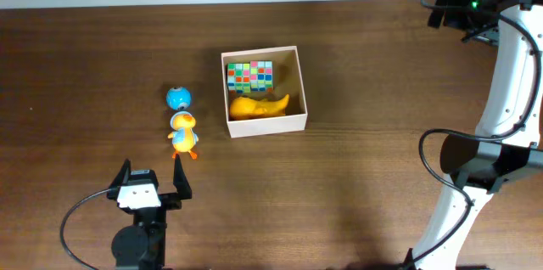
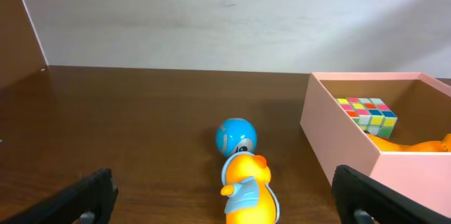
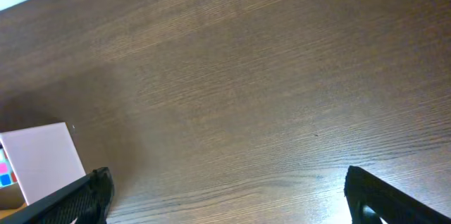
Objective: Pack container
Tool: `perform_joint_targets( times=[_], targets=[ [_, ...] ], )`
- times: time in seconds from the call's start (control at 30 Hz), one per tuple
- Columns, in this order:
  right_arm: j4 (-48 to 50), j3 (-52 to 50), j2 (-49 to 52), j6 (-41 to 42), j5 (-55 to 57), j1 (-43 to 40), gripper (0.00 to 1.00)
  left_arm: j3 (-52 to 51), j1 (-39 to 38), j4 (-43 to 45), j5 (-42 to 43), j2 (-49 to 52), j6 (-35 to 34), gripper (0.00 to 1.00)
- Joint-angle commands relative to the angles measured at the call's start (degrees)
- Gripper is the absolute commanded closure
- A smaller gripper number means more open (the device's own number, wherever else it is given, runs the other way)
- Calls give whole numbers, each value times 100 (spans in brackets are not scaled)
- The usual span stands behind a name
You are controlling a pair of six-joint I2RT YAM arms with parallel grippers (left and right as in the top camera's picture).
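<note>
Left gripper [image 1: 153, 177] sits closest to me at the near table [image 1: 76, 66] edge, jaws spread wide and holding nothing, aimed at the loose toys. Straight ahead of it is the orange-and-blue duck toy [image 1: 183, 133], and in the left wrist view it falls roughly between the two fingers. Just behind the duck is the blue ball [image 1: 178, 98]; I can't tell if they touch. Further right is the container [image 1: 267, 124], mid-table, upright, open top. It already holds the multicoloured cube [image 1: 250, 74] at the back and a yellow-orange toy [image 1: 259, 105] at the front, with bare floor on the right side. Far right, the right gripper [image 3: 229, 199] hangs over bare wood beyond the box, jaws also spread and empty, only a box corner in its view. I judge the packing about half done, two toys in and two out, and the step in hand is the left arm's reach for the duck. Next move: I drive forward and down, close on the duck's body without knocking the ball, then lift it over the near wall into the free space.
</note>
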Motion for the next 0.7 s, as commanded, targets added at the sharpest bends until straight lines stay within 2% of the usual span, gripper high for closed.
perform_joint_targets(
  times=[0.0, 0.17, 0.33, 0.37, 0.5, 0.67],
  targets=[
    [0, 85, -155, 44, -35, -2, 1, -26, -24, 26, 31, -50, 101, 1],
    [0, 85, -155, 44, -35, -2, 1, 262, -22, 24, 715, -48, -90, 1],
    [0, 85, -155, 44, -35, -2, 1, 1261, -22, -627, 597, 153, -42, 1],
    [0, 85, -155, 44, -35, -2, 1, 1827, -22, -1110, 463, 413, -17, 1],
    [0, 85, -155, 44, -35, -2, 1, 3038, -22, -2190, 442, 1266, -20, 1],
    [0, 85, -155, 44, -35, -2, 1, 4710, -22, -3812, 452, 2809, -22, 1]
  ],
)
